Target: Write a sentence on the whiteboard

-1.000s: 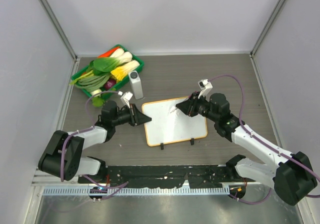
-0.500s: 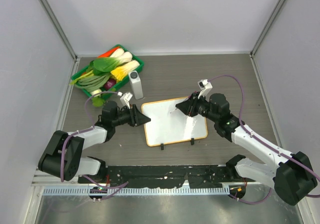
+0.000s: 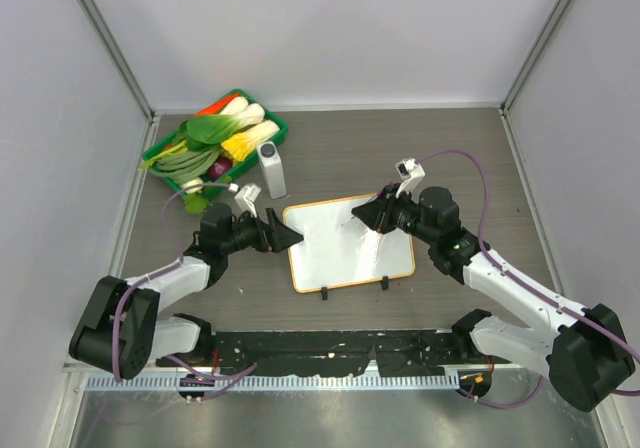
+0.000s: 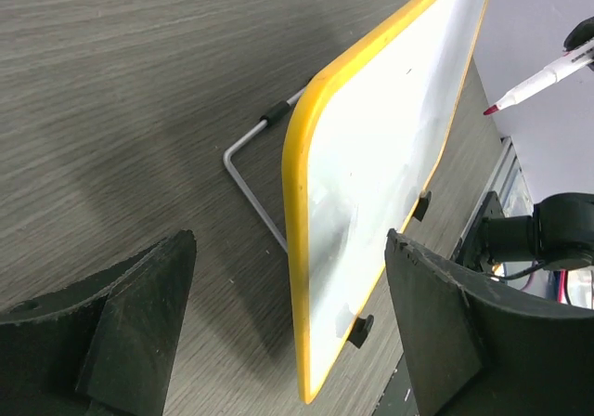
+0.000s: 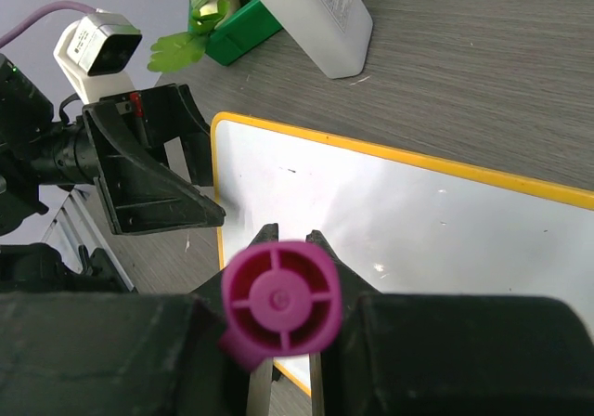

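The whiteboard [image 3: 345,253] with its orange frame lies at the table's middle, two black clip feet on its near edge, propped on a wire stand [image 4: 249,179]. Its face [image 4: 390,165] [image 5: 418,221] is blank; no sentence shows. My left gripper [image 3: 287,236] [image 4: 288,249] stands open, its fingers either side of the board's left edge without touching it. My right gripper [image 3: 366,216] [image 5: 290,240] is shut on a magenta-ended marker [image 5: 281,300]. The marker [image 4: 543,75] is nearly level, its tip near the board's middle.
A green tray [image 3: 275,130] of toy vegetables sits at the far left. A white upright block [image 3: 271,169] [image 5: 316,7] stands between the tray and the board. Enclosure walls close in the left, right and far sides.
My left gripper has opened and let go of the board's left edge, and its arm has drawn back a little. The right gripper with the marker has barely moved.
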Tool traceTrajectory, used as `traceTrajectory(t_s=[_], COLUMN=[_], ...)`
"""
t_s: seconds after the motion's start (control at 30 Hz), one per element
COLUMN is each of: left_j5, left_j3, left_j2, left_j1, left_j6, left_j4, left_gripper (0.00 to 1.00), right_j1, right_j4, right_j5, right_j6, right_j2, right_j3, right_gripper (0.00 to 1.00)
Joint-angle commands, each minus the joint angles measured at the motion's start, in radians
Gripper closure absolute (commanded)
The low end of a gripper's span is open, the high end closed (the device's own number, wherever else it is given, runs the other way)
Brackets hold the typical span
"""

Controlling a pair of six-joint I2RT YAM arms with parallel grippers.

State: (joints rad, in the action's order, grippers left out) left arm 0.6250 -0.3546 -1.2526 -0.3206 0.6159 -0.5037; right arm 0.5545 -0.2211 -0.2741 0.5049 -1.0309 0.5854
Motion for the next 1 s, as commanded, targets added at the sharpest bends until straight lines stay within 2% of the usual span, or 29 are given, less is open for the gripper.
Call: traceTrajectory(t_s=[0.0,0.37,0.73,0.97], left_j5=[-0.062,-0.264,-0.260,-0.312], left_j3=[0.006,0.029,0.055,0.066], left_j2=[0.062,0.277,0.300,0.351], left_j1=[-0.002,-0.002,-0.002,-0.002], left_j6=[-0.036,-0.127,-0.137,-0.145], left_j4=[0.023,0.188,0.163,0.198], left_gripper=[0.13,0.06,0.05,0.05], right_j1=[0.005,0.005,0.005,0.005], right_j4=[-0.050,-0.067,-0.103,-0.098], right_j5=[0.026,0.041,0.056,0.062], right_j6=[-0.026,-0.020,0.006,-0.020], right_j2=[0.026,-0.020,-0.012,-0.051], right_j3=[0.031,0.048,0.050,0.082], right_gripper=[0.99,0.99,0.99,0.99])
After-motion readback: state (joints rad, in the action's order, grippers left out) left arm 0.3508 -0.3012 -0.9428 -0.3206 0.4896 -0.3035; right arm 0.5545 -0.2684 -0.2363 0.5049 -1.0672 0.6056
